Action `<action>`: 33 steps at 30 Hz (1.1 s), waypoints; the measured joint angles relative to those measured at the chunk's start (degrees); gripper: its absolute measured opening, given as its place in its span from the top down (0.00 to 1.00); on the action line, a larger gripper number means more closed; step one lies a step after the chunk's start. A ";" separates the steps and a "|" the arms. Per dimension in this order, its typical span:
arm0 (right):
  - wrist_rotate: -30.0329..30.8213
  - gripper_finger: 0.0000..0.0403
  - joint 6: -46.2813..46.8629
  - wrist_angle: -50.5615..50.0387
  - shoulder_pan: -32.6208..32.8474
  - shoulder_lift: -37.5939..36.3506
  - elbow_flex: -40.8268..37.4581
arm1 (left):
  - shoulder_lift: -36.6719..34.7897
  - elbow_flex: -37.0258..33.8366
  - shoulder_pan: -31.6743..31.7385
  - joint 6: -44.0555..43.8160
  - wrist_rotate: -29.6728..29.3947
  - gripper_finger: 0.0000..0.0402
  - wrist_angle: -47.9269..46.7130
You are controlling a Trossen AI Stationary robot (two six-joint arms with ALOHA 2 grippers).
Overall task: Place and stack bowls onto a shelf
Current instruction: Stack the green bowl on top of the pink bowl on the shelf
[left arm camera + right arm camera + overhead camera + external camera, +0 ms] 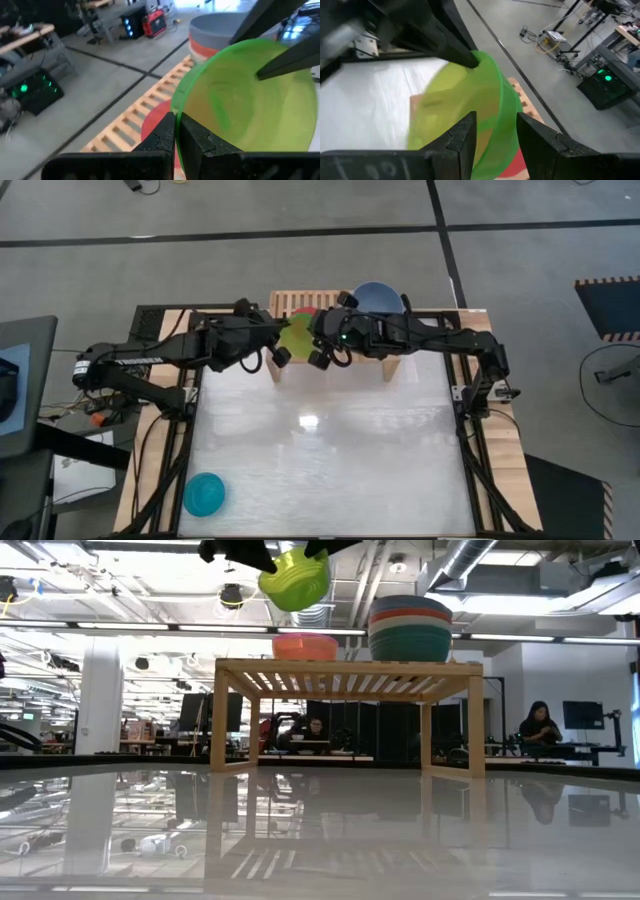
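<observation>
My left gripper (176,131) is shut on the lime bowl (296,333) and holds it in the air above the left part of the light-wood shelf (350,668). My right gripper (496,137) is open, one finger inside the lime bowl (455,100) and one outside its rim, opposite the left gripper; whether they touch it I cannot tell. Below, a red bowl (305,645) sits on the slats. To its right, a stack of several bowls with a grey-blue one on top (378,296) stands on the shelf. A cyan bowl (204,494) lies on the table. My left gripper pinches the lime bowl's rim (186,107) between its two fingers, one inside the bowl and one outside. The fingers come from the table's left. The bowl is lifted clear, above the shelf and the red bowl, and is tilted.
The shelf stands at the table's far edge on four legs (219,720). The white tabletop (330,450) spreads in front of it, with the cyan bowl near its near left corner. People sit at desks (540,725) in the room behind.
</observation>
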 joint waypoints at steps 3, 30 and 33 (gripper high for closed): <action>0.29 0.60 -0.14 -1.67 -0.62 0.00 0.00 | -0.02 0.00 -0.04 2.89 0.84 1.00 1.84; -7.91 0.94 -0.74 -1.18 -8.70 0.04 -0.02 | -7.33 -0.07 -1.09 2.86 6.77 0.71 3.14; -10.10 0.94 0.27 0.37 -11.20 0.02 -0.02 | -10.39 -0.04 -1.07 0.91 4.48 0.64 0.75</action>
